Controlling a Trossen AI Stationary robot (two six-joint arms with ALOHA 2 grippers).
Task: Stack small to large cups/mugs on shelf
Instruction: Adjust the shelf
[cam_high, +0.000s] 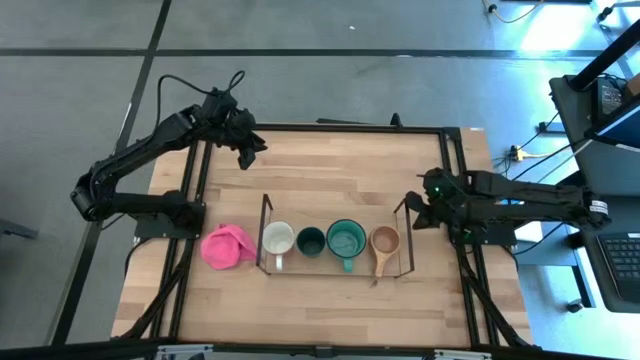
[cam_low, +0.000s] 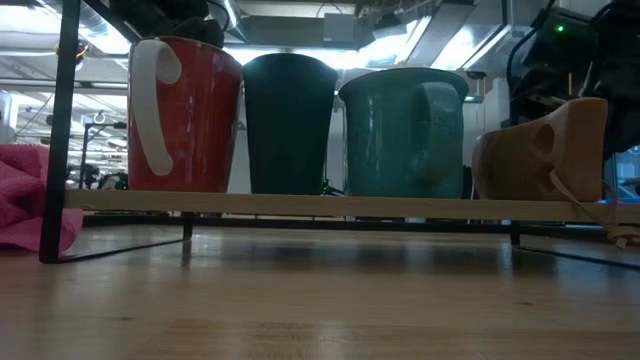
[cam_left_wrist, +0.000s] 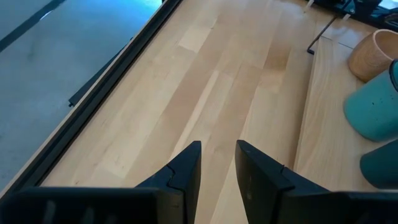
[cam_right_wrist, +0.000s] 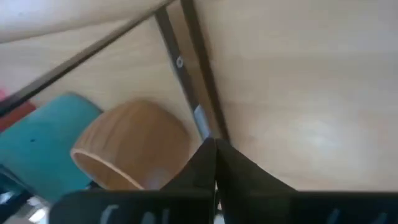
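Four cups stand in a row on the low black wire shelf (cam_high: 264, 262): a white-rimmed mug (cam_high: 278, 239) with a reddish side (cam_low: 185, 115), a small dark green cup (cam_high: 311, 241), a larger teal mug (cam_high: 346, 238) and a tan wooden long-handled cup (cam_high: 385, 240). All rest on their bases on the shelf board (cam_low: 300, 205). My left gripper (cam_high: 247, 152) is over the table's far left part, slightly open and empty (cam_left_wrist: 218, 149). My right gripper (cam_high: 415, 208) is shut, right beside the shelf's right end frame (cam_right_wrist: 186, 81), near the wooden cup (cam_right_wrist: 134, 146). My right gripper's shut fingertips (cam_right_wrist: 216, 144) stand at the wire of the shelf's right end frame (cam_right_wrist: 200, 119), coming from the table's right side and slanting down. I cannot tell whether they touch it. They hold nothing.
A pink lumpy cloth (cam_high: 228, 246) lies on the table just left of the shelf. The black metal frame (cam_high: 195, 190) edges the wooden table. Bare wood lies far of the shelf (cam_high: 340, 165) and near of it (cam_high: 330, 305).
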